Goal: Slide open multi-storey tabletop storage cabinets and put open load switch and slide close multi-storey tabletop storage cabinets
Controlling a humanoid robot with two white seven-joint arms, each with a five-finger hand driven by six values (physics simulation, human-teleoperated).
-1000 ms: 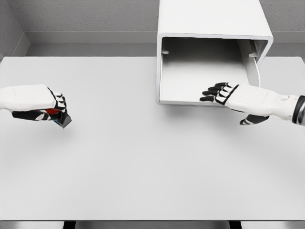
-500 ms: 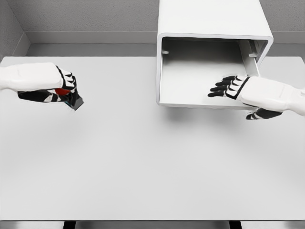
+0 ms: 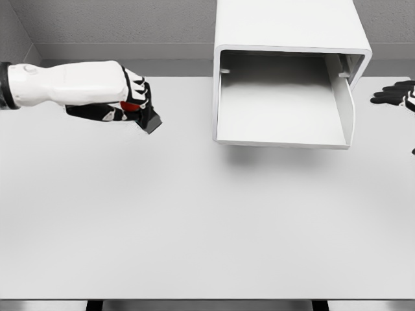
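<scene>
2 hands share this overhead view of a pale grey table (image 3: 194, 227), and only 1 of them carries anything. My left hand (image 3: 123, 100) comes in from the upper left on a white forearm and hovers above the table's far left part, its black-and-white fingers (image 3: 139, 87) curled tight around the load switch (image 3: 144, 115). That switch is a small dark block with a red part showing inside my grip, and its dark lower corner pokes out below my knuckles, tilted down toward the right. It is off the table surface, held in the air, to the left of the storage cabinet (image 3: 288, 26) and apart from it.

At the table's far edge, right of centre, the white cabinet stands with 1 drawer (image 3: 285, 97) slid out toward me. I can see the drawer's bare grey floor, its left wall, and its thicker right wall, with the front lip casting a soft shadow on the table below. I cannot make out from here whether other storeys sit beneath it.

My right hand (image 3: 397, 96) shows only at the picture's right edge, level with the drawer and well clear of its right wall. A few dark fingers (image 3: 386, 97) reach leftward, loosely extended and holding nothing; the rest of the hand is cut off by the frame.
</scene>
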